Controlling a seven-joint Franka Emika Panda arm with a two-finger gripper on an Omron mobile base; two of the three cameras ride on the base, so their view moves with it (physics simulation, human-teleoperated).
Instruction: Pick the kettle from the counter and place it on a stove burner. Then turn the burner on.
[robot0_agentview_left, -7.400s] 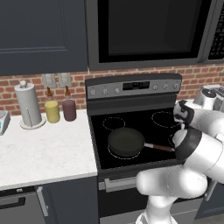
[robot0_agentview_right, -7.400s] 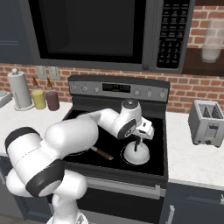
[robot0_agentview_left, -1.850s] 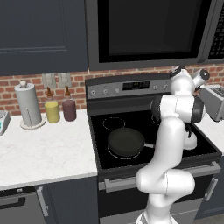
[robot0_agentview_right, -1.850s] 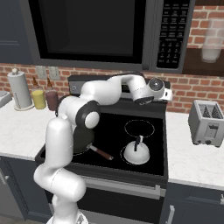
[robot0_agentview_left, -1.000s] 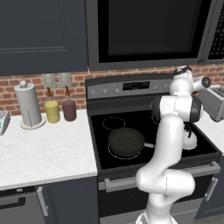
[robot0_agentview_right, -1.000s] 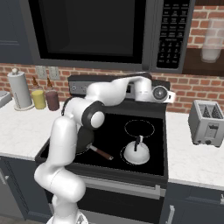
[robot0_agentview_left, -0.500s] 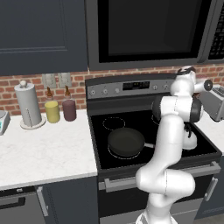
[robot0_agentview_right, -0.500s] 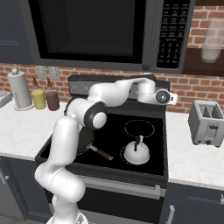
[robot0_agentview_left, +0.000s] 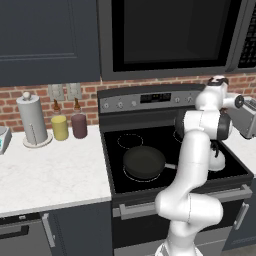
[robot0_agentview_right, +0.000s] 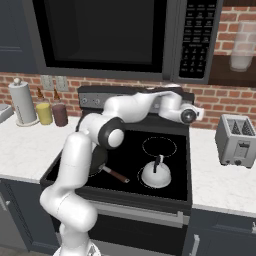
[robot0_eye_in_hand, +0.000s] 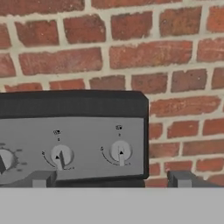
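Half the kettle (robot0_agentview_left: 217, 159) hidden behind arm, claw (robot0_eye_in_hand: 109, 180) spread wide, gripping nothing.

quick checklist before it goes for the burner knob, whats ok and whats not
1. Kettle on a stove burner: ok, it sits upright inside the front right ring.
2. Kettle released: ok, the tool is up at the control panel, away from the kettle.
3. Tool open: ok, its two tips stand wide apart in the hand view.
4. Tool lined up with a knob: ok, the rightmost knob sits between the tips; the next knob is just left of it.
5. That knob runs the kettle's burner: cannot tell, the markings are too small to read.
6. Burner on: cannot tell, no ring glows.
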